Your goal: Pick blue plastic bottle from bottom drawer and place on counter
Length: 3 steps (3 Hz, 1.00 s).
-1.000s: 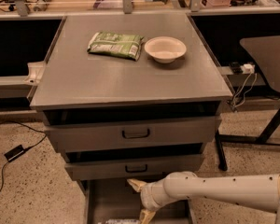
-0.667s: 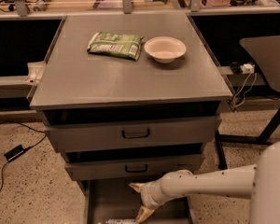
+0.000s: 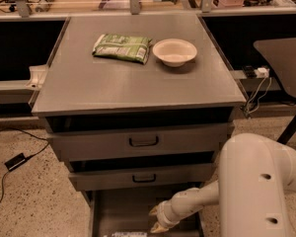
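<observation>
Now: gripper [image 3: 154,219] jaws spread, low inside bottom drawer [image 3: 119,209], beside blue plastic bottle [image 3: 129,234]. Should straddle bottle squarely before closing.

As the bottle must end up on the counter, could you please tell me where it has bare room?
The counter is bare in front, from snack packet and bowl to its front edge; its back centre is crowded. The end effector is down in the bottom drawer.
</observation>
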Available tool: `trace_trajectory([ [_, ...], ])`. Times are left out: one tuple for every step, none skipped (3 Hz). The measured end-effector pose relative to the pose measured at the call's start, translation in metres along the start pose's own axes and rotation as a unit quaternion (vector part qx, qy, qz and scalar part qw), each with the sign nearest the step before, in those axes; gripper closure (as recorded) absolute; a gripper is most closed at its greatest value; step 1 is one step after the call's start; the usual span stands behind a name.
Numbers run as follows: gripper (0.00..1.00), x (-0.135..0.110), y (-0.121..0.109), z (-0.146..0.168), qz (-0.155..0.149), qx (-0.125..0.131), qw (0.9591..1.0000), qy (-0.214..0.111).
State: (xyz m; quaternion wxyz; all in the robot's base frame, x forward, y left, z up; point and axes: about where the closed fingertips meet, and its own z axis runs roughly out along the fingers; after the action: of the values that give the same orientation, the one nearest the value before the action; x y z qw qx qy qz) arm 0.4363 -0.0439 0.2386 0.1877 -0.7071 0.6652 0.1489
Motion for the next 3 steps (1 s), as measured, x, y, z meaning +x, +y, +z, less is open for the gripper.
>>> trace_trajectory([
  [0.41, 0.024, 0.001, 0.013, 0.019, 0.019, 0.9996, 0.004],
  [0.32, 0.032, -0.003, 0.019, 0.022, 0.045, 0.9986, -0.015],
  [0.33, 0.03, -0.008, 0.034, 0.02, 0.06, 0.9973, -0.039],
])
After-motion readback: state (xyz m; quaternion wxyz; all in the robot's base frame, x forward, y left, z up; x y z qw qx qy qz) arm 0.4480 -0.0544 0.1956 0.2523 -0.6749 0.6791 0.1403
